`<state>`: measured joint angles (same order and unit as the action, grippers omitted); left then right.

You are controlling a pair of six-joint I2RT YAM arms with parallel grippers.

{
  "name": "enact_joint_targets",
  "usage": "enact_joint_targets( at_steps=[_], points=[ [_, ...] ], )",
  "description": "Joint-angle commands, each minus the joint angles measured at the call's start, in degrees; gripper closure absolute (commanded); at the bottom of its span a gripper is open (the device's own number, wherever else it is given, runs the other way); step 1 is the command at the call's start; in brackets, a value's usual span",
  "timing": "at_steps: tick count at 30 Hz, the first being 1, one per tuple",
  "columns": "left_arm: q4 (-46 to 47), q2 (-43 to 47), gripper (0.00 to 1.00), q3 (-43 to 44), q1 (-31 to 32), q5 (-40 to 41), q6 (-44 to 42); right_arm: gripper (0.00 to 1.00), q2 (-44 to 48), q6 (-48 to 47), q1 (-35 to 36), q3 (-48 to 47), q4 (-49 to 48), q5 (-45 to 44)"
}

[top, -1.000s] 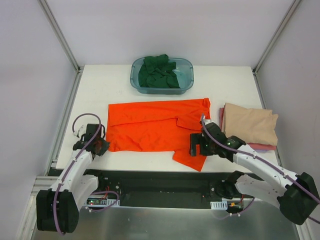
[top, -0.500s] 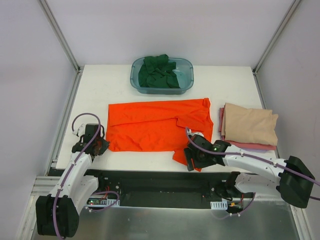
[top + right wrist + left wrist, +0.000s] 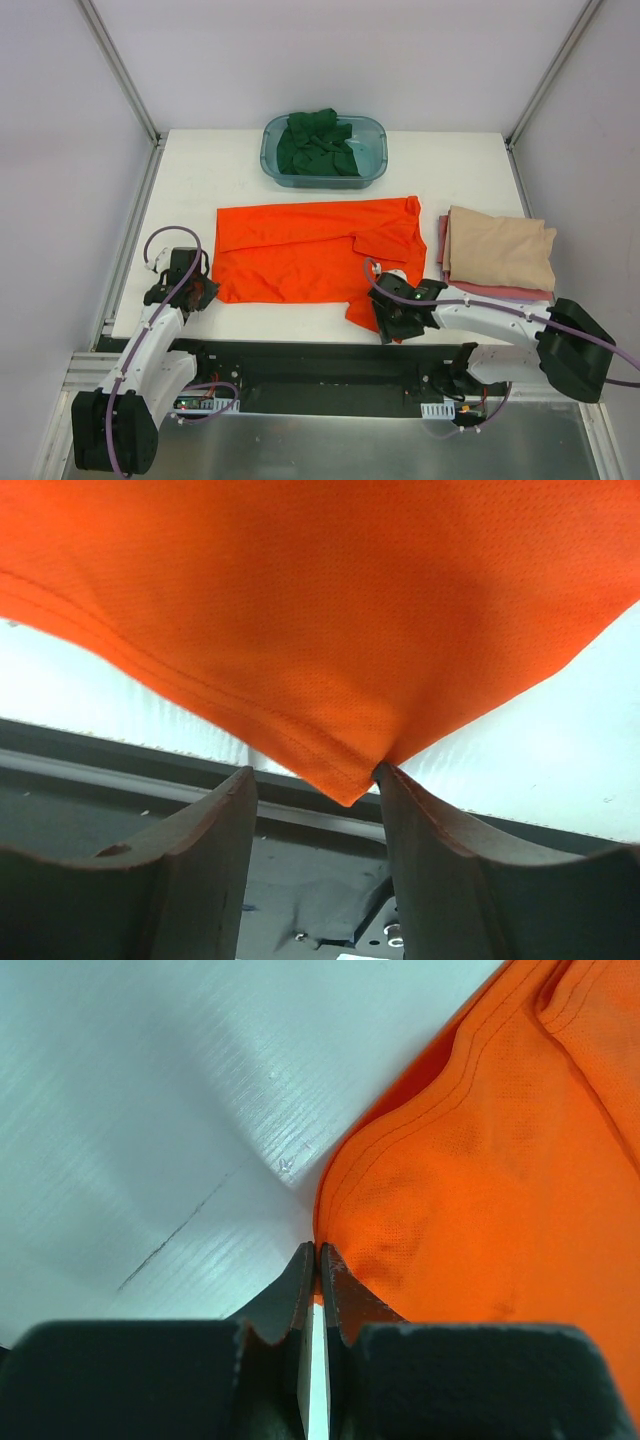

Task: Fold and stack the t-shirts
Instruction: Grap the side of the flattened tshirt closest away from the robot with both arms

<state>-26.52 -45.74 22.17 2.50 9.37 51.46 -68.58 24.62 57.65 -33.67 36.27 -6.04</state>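
The bright orange-red t-shirt [image 3: 300,250] lies spread flat mid-table, with one corner hanging at the near edge. My left gripper [image 3: 207,292] sits at its near-left corner. In the left wrist view the left gripper [image 3: 317,1250] is shut, with the hem of the orange shirt [image 3: 480,1190] pinched between the tips. My right gripper [image 3: 394,330] is at the shirt's near-right corner. In the right wrist view the right gripper [image 3: 315,780] is open, the corner of the orange shirt [image 3: 320,600] hangs between the jaws, and the right finger touches its edge. A dark green t-shirt [image 3: 318,143] lies bunched in the tub.
The teal tub [image 3: 271,160] stands at the back centre. A folded beige shirt [image 3: 500,250] lies on a pink one [image 3: 505,292] at the right. The white table [image 3: 190,180] ends at a dark base rail [image 3: 120,810] just past the right gripper.
My right gripper has moved toward the near edge, from over the shirt's right side to its near-right corner. The left arm has barely moved.
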Motion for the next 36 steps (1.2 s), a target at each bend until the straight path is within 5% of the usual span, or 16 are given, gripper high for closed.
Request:
enact_joint_targets(
  at_steps=[1, 12, 22, 36],
  points=[
    [-0.99, -0.32, 1.00, 1.38, -0.57, 1.00, -0.93, 0.50, -2.78, 1.74, 0.19, -0.52, 1.43, -2.83],
    [-0.90, -0.41, 1.00, 2.35, -0.57, -0.05, -0.49, 1.00, -3.06, 2.45, 0.01, -5.26, 3.63, -8.98],
    [-0.72, -1.72, 1.00, 6.30, -0.57, 0.74, 1.01, 1.00, 2.04, -4.04, -8.86, -11.85, 2.14, -7.06],
    [1.12, -11.30, 1.00, 14.47, -0.57, 4.43, 3.56, 1.00, -6.56, -13.98, -24.51, -25.21, -1.99, 0.24]
  ],
)
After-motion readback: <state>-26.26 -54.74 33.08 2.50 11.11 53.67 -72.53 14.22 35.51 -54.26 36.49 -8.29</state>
